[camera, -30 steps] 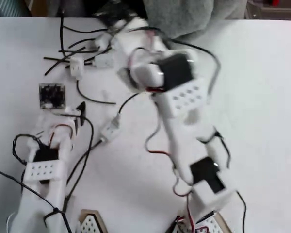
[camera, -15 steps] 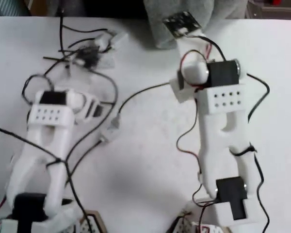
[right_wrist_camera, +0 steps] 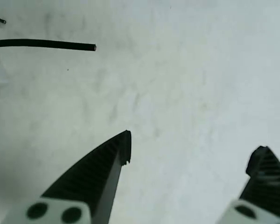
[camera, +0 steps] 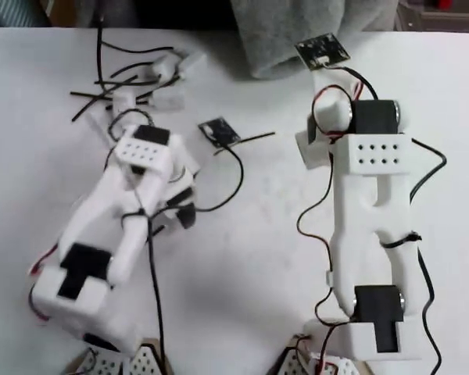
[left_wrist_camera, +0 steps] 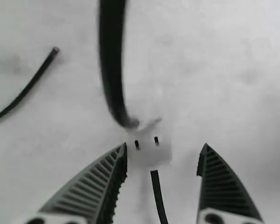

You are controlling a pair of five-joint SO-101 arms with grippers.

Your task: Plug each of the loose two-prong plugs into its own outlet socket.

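A small white socket (left_wrist_camera: 148,150) with two short dark slots lies on the white table, a black cable (left_wrist_camera: 113,70) running off from it. My left gripper (left_wrist_camera: 164,149) is open low over it, the socket between the fingers and right against one of them. In the high view that gripper (camera: 180,205) sits left of centre. A cluster of more white plugs and sockets with black cables (camera: 144,82) lies at the back left. My right gripper (right_wrist_camera: 193,145) is open over bare table with nothing between its fingers. A loose cable end (right_wrist_camera: 91,46) lies beyond it.
A grey cloth (camera: 297,31) hangs over the table's back edge. The right arm (camera: 371,211) stretches along the right side. A loose black cable (camera: 230,176) curls across the middle beside the left arm. Bare table lies between the arms and at the far right.
The right arm pulled back from the cluster at the back left to the right side. The left arm swung in toward the middle, and its open gripper now straddles the white socket.
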